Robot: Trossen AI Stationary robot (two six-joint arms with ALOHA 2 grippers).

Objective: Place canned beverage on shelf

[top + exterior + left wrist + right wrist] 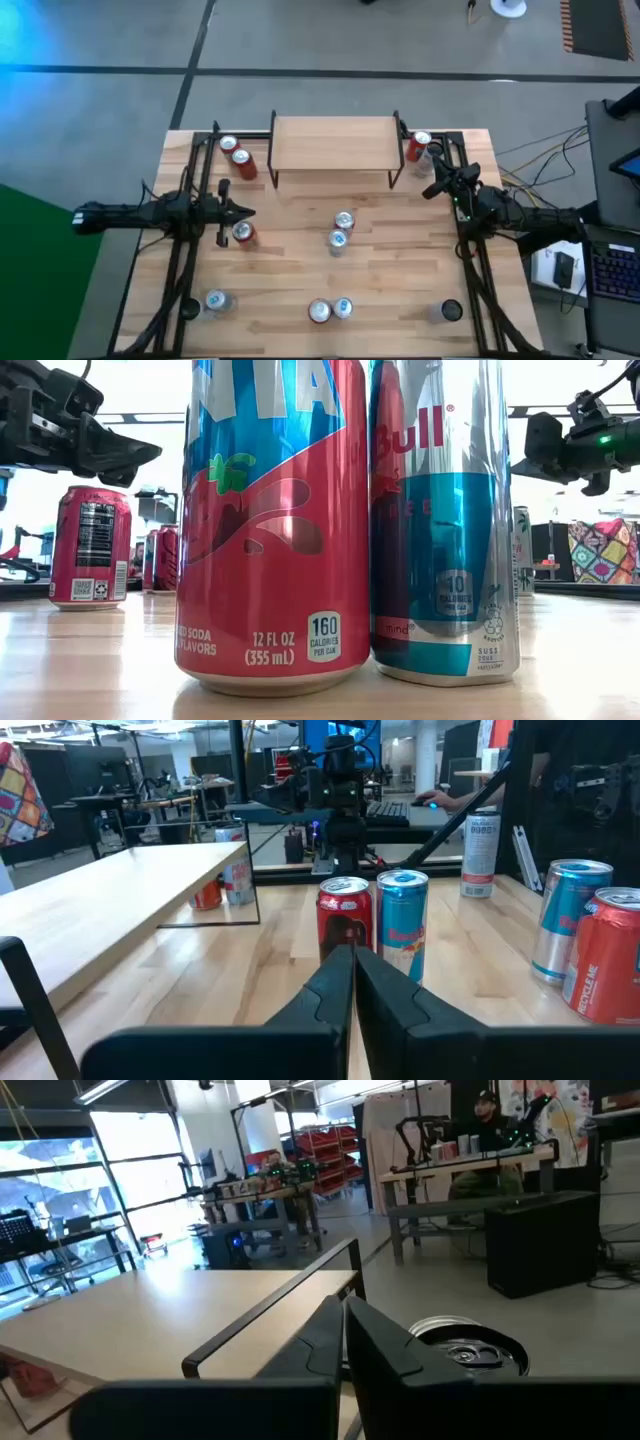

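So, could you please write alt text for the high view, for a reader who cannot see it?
Overhead view of a slatted wooden table with an empty light-wood shelf at its far edge and about ten cans scattered around it. The left end effector hovers beside a red can; the right end effector hovers near cans by the shelf's right end.

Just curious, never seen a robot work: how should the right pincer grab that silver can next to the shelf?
Grip the silver can across its round side wall, coming level from the right pincer's side. It stands upright, and a red can stands close on its shelf side.
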